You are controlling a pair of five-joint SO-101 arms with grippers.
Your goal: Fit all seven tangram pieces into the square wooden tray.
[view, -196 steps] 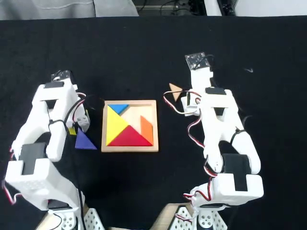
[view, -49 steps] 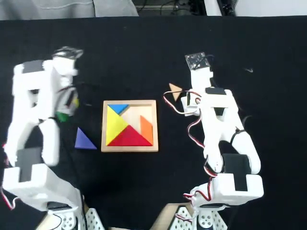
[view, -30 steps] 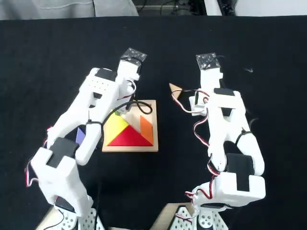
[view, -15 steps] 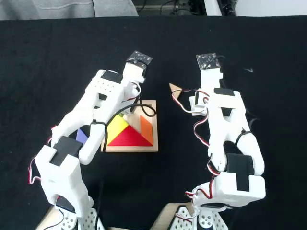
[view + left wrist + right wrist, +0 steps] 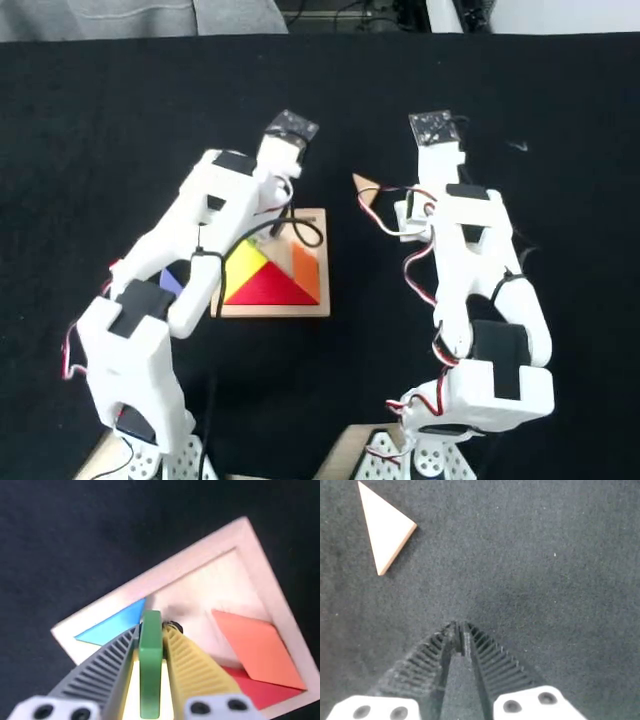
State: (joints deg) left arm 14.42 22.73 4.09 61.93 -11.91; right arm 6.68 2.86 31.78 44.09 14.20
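Mid-placement, I reckon: the left claw (image 5: 151,626) is clamped on the green piece (image 5: 150,670), holding it on edge over the bare patch of the tray (image 5: 190,560), just beside the blue triangle (image 5: 111,626) and across from the orange piece (image 5: 257,647). Next move probably needs it tipped flat and lined up with the gap before release, since these look like thin, smooth, sharp-cornered painted wood that jams if tilted. Right claw (image 5: 458,631) sits pinched together, empty, over the fuzzy black bench (image 5: 545,555) near the bare-wood tan triangle (image 5: 384,525), and a purple triangle (image 5: 172,283) lies outside the tray too.
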